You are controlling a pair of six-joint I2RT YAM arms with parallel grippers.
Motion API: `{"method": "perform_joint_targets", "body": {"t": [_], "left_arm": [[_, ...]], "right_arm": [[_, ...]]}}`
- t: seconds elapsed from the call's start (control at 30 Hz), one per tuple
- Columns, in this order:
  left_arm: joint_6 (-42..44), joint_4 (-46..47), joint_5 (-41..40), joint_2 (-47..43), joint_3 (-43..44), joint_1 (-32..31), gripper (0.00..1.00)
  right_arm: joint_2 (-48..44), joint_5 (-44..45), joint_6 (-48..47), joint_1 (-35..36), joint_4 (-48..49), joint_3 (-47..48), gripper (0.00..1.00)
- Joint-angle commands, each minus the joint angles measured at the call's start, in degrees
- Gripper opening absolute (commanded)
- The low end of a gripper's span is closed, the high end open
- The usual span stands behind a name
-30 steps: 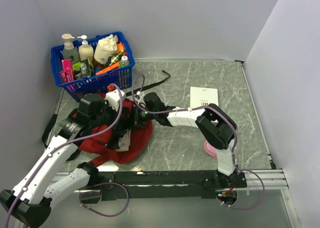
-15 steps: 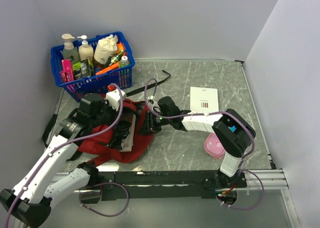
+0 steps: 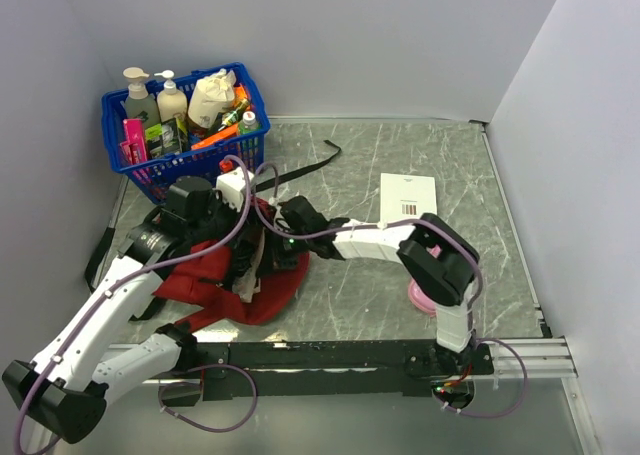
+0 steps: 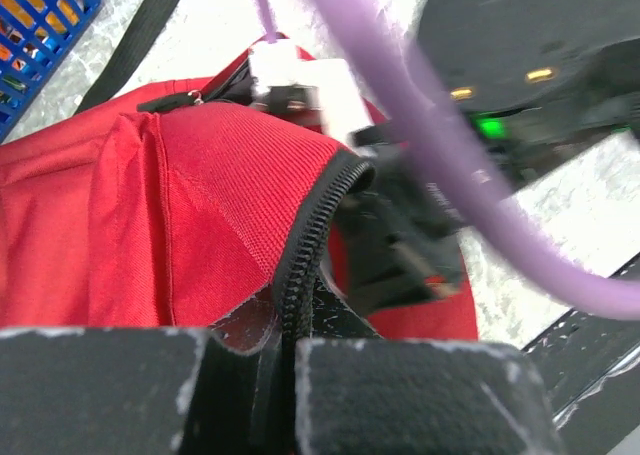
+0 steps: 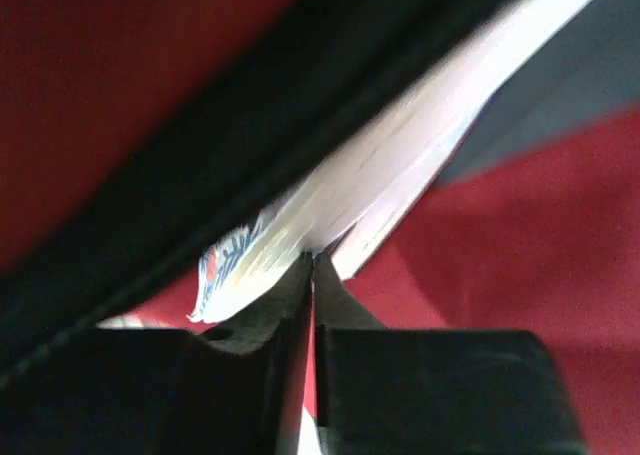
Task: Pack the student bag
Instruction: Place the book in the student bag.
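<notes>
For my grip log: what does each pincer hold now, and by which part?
Left pincer: the bag, by the zipper edge of its opening. Right pincer: shut at the edge of a booklet; a grip cannot be told.

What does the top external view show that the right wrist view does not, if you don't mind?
Only the top external view shows the blue basket of bottles, the white barcoded sheet, a pink item beside the right arm, and the marble table. Only the right wrist view shows, close up, the right gripper with its jaws pinched on the edge of a white booklet, beside a black zipper band. Both show the red student bag.
</notes>
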Motion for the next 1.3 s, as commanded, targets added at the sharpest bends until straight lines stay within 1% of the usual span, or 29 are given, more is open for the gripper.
{"method": "perform_joint_targets", "body": {"t": [0.0,0.03,0.13,0.17,0.2,0.27,0.33,0.37,0.4,0.47,0.5,0.57,0.6,0.7,0.8,0.9,0.97,1.03,1.07,1.13,1.17,1.23,1.27], "left_arm": [[-3.78,6.01,3.90,0.01,4.53,-0.57,0.01],[-4.22,6.01,4.08,0.01,4.53,-0.57,0.01],[-4.22,6.01,4.43,-0.08,4.18,-0.57,0.01],[-4.22,5.92,4.26,-0.16,4.18,-0.57,0.01],[-4.05,5.57,4.26,-0.08,4.18,-0.57,0.01],[-3.43,5.13,3.73,-0.43,4.36,-0.66,0.01],[-2.91,4.78,3.47,-0.87,4.27,-0.66,0.01],[-2.64,4.78,3.29,-1.48,3.57,-0.66,0.01],[-2.46,5.13,3.03,-1.83,3.13,-0.57,0.01],[-2.29,5.48,2.76,-2.88,1.72,-0.57,0.01],[-2.29,5.57,2.76,-3.15,1.37,-0.48,0.01],[-2.29,5.48,2.59,-3.59,0.76,-0.48,0.01],[-2.37,5.39,2.67,-3.77,0.67,-0.48,0.01],[-2.29,5.57,2.85,-3.77,0.67,-0.40,0.01],[-2.55,6.09,2.94,-3.24,1.28,-0.40,0.01],[-3.43,6.80,3.03,-2.02,2.68,-0.40,0.01],[-4.22,7.50,3.46,-0.53,4.00,-0.40,0.01],[-4.75,8.03,3.73,0.36,5.14,-0.48,0.01],[-4.84,8.12,3.90,0.97,5.41,-0.57,0.01],[-5.19,8.38,4.26,1.50,5.50,-0.57,0.01],[-5.27,8.38,4.52,1.59,5.41,-0.57,0.01],[-5.71,8.65,4.87,1.68,5.24,-0.57,0.01],[-5.80,8.73,4.87,1.59,5.32,-0.57,0.01]], "right_arm": [[4.67,1.43,6.96,-0.02,2.70,7.31,0.08],[5.28,1.60,7.93,0.07,3.14,8.55,0.08],[6.96,1.95,13.90,0.60,10.94,10.40,0.08],[8.09,2.47,13.92,0.86,11.40,11.80,0.09],[8.62,3.18,12.35,1.56,9.41,15.55,0.11],[8.90,5.11,9.53,1.74,4.13,17.61,0.12],[6.53,5.29,9.70,0.60,6.91,11.75,0.16],[3.21,7.38,9.26,-0.01,7.27,9.20,0.16],[1.35,8.18,8.91,-1.24,7.71,4.30,0.16],[-3.47,10.81,7.16,-2.39,7.46,0.23,0.16],[-4.72,11.87,6.19,-2.65,5.54,-2.23,0.14],[-7.10,14.07,3.04,-2.48,2.37,-3.39,0.12],[-7.54,15.65,2.67,-2.30,1.22,-4.79,0.09],[-7.98,15.93,2.14,-1.95,2.00,-7.17,0.04],[-5.18,14.53,2.40,-1.25,2.00,-5.68,0.00],[-2.01,13.38,3.45,0.85,2.00,-2.00,0.00],[1.06,10.14,6.26,2.26,3.14,2.12,0.00],[3.17,7.50,9.07,2.88,6.39,4.33,0.00],[4.05,5.14,12.30,3.23,9.18,6.95,0.00],[5.98,3.80,17.22,3.67,10.61,9.69,0.00],[6.34,3.71,19.00,3.67,13.75,10.40,0.00],[7.30,3.45,24.17,3.76,17.98,9.88,0.00],[7.57,3.88,24.46,3.76,18.61,9.97,0.00]]}}
